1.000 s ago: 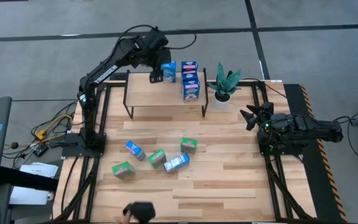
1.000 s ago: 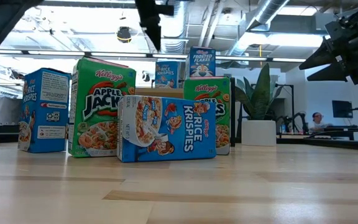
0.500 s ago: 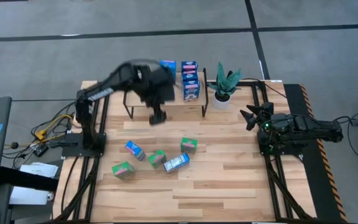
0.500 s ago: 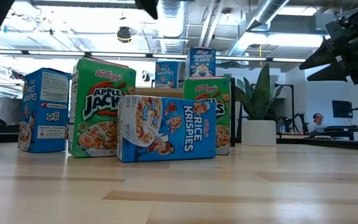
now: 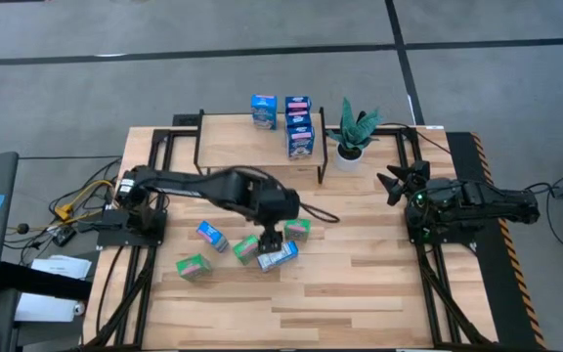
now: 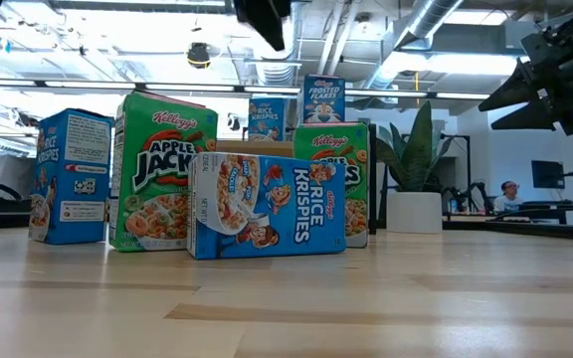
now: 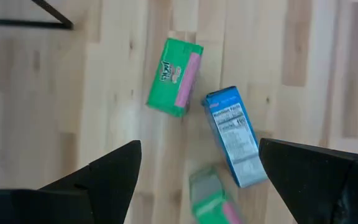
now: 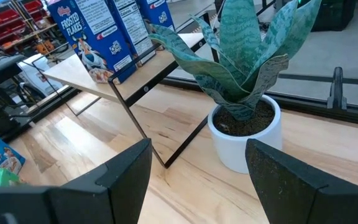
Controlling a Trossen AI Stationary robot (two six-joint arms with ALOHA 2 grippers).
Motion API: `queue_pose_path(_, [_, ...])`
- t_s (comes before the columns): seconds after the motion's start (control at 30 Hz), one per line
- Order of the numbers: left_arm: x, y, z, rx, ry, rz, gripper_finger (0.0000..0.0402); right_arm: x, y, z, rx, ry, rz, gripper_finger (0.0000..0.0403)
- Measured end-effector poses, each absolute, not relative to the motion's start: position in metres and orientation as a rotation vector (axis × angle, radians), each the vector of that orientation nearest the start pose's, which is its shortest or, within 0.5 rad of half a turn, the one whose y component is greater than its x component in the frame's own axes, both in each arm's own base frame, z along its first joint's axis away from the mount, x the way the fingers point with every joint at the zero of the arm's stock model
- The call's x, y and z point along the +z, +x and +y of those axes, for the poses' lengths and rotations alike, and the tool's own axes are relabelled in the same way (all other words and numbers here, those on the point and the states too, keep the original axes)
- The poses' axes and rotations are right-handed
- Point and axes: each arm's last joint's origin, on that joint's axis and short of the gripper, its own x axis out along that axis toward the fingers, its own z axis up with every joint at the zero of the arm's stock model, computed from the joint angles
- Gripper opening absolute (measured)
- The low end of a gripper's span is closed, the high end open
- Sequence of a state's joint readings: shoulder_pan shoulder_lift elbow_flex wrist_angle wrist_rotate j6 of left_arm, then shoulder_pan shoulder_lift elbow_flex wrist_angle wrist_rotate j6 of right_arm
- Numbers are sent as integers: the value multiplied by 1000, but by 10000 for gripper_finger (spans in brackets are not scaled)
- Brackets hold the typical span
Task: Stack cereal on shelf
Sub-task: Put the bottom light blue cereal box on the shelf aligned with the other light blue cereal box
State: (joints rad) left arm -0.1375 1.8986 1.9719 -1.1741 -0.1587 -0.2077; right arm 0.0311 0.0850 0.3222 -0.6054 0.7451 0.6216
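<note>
Five small cereal boxes lie loose on the table: a blue one (image 5: 211,236), green ones (image 5: 247,248) (image 5: 297,229) (image 5: 194,266), and a blue one (image 5: 278,256) on its side. Several blue boxes stand on the shelf (image 5: 242,147): one alone (image 5: 264,110), and a close row (image 5: 299,124). My left gripper (image 5: 270,237) hangs open above the loose boxes, pointing steeply down. Its wrist view shows a green box (image 7: 174,77) and the blue box (image 7: 236,135) below the open fingers (image 7: 199,149). My right gripper (image 5: 399,183) waits open at the table's right side.
A potted green plant (image 5: 352,137) in a white pot (image 8: 244,134) stands just right of the shelf, in front of my right gripper (image 8: 197,149). The tabletop near the front edge (image 5: 360,303) is bare wood. The shelf's black legs (image 5: 323,168) stand behind the loose boxes.
My left gripper has swung from the shelf's far left, beside the single blue box, toward the table's near edge and down. It now hangs over the loose boxes. It turned on the way and stayed open. The boxes have not moved.
</note>
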Motion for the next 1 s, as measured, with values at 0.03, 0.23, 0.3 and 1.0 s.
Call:
queue_pose_path(0.03, [334, 388, -49, 140, -32, 1088, 316, 210, 65, -17, -778, 449, 119, 286])
queue_pose_path(0.23, [284, 400, -51, 166, -79, 1046, 316, 210, 65, -17, -756, 456, 127, 286])
queue_pose_path(0.3, [273, 401, -51, 182, -111, 1046, 316, 210, 65, -17, -754, 457, 127, 286])
queue_pose_path(1.0, [225, 419, -93, 235, -103, 987, 316, 209, 66, -17, -754, 456, 131, 286])
